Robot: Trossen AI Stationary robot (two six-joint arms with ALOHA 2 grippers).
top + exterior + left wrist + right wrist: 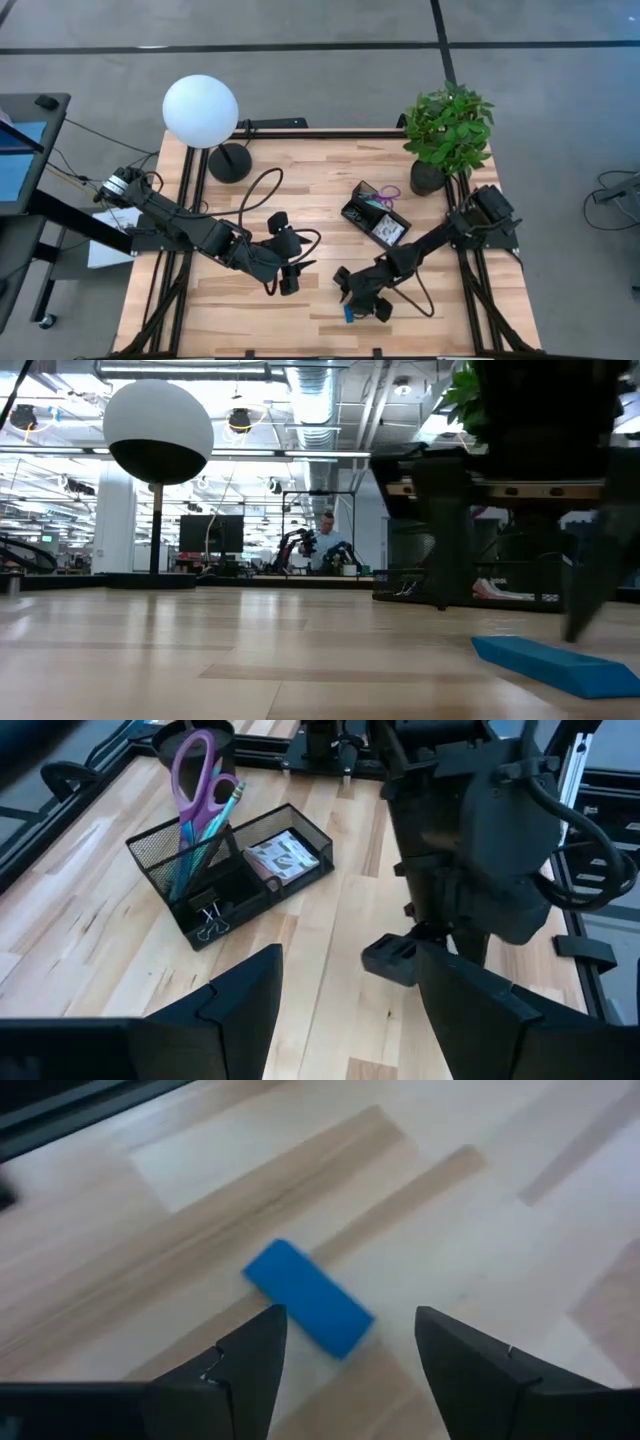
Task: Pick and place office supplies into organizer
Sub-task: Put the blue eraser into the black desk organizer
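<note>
Blue block (308, 1298) beneath right hand (348, 1342)

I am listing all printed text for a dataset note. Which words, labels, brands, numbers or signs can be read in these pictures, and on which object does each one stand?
No text can be read in any view.
White patterned packet in the black mesh organizer: it carries a printed pattern, too small and blurred to read.
Blue block on the table: plain, no marking visible.
Purple-handled scissors, globe lamp: no lettering visible.
</note>
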